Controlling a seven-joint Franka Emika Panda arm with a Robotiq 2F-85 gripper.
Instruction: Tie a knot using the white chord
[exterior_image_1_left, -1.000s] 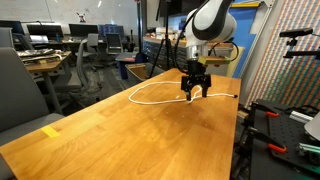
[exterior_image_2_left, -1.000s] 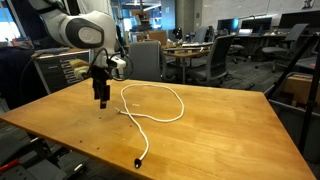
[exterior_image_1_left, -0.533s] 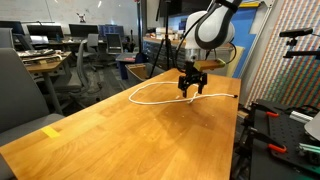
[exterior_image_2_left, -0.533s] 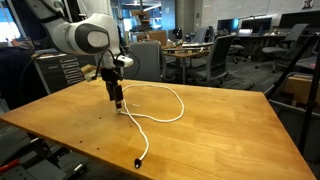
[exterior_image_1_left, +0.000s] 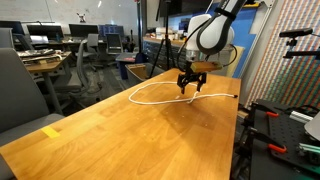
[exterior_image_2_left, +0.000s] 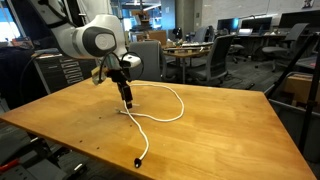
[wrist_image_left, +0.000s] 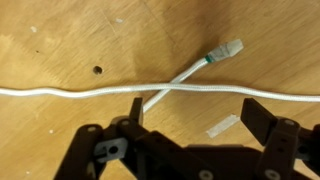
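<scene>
Gripper (wrist_image_left: 185, 135) over white cord (wrist_image_left: 60, 92) where it crosses itself — jaws apart, empty, loop on wooden table (exterior_image_2_left: 230, 130), tail near its edge.

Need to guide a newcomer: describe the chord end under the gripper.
On the wooden table, the white chord lies looped. Under the open gripper, its loose end crosses the long run; a green band before its tip sets it apart.

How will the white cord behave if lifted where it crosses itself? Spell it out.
Probably floppy: the cord lies in a loose loop flat on the table, so it should sag either side. Likely light, being thin. Its free end may drag along.
</scene>
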